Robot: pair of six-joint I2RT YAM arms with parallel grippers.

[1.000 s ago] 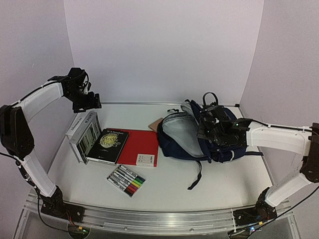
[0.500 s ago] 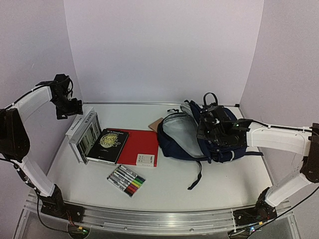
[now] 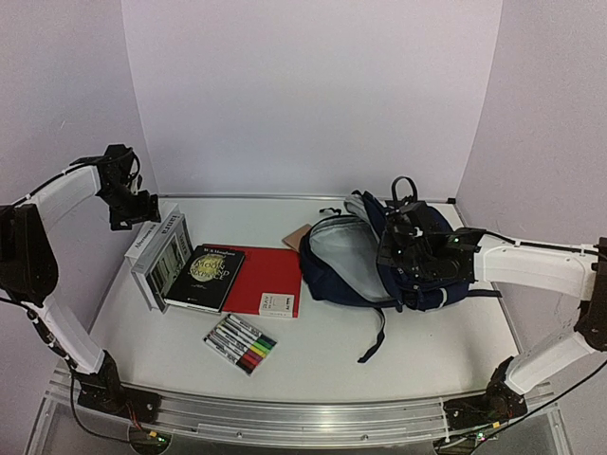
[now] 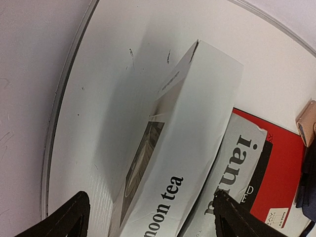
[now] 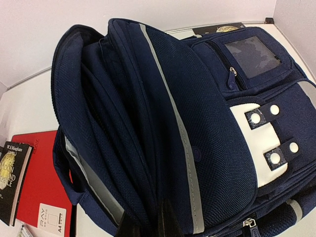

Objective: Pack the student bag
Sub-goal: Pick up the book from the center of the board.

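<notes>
Status:

- student bag (image 3: 379,261): on the right half of the table (image 3: 379,370), towards the far-right corner. Main compartment is unzipped, mouth facing the left edge, grey lining showing. One dark strap trails towards the near edge.
- right gripper (image 5: 147,223): sits on top of the bag, just right of the open mouth. Jaws are pinched nearly together. In the wrist view a fold of navy fabric at the opening's rim runs down between the fingertips, so it reads as gripping the bag's edge. The white front patch with its snap tabs lies to the right of the grip.
- left gripper (image 4: 149,200): at the far-left corner, well apart from the bag. Jaws spread wide, nothing between them. It hangs above the white tea box (image 3: 156,248), which stands along the left edge. Both fingertips frame the box from above; I can't tell whether they touch it.
- Left half of the table, between the box and the bag:
  - dark book (image 3: 204,277), lying beside the box and overlapping the red notebook (image 3: 275,268)
  - small white pad (image 3: 276,304) on the notebook's near-right corner
  - marker set (image 3: 240,343) towards the near edge
  - tan item (image 3: 297,234), partly hidden behind the bag's left side
</notes>
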